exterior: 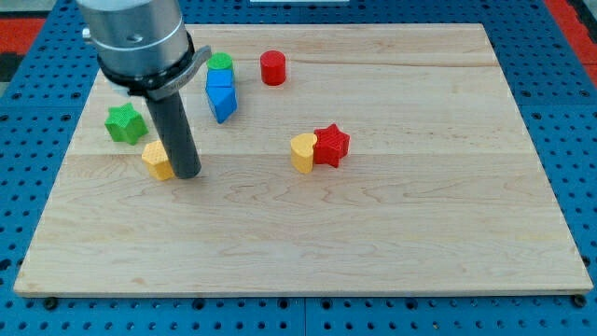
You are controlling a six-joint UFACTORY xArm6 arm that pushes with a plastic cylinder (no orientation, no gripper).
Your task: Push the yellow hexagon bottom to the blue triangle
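The yellow hexagon (pixel 157 160) lies at the view's left, partly hidden behind my rod. My tip (pixel 187 174) rests on the board, touching the hexagon's right side. The blue triangle (pixel 223 105) lies up and to the right of the hexagon, a short gap away. A blue block (pixel 220 81) sits directly above the triangle, touching it, with a green cylinder (pixel 220 63) above that.
A green star (pixel 125 123) lies just up-left of the hexagon. A red cylinder (pixel 272 67) stands near the view's top. A yellow heart (pixel 303 152) and a red star (pixel 331 145) touch each other mid-board. The wooden board (pixel 420 205) sits on a blue pegboard.
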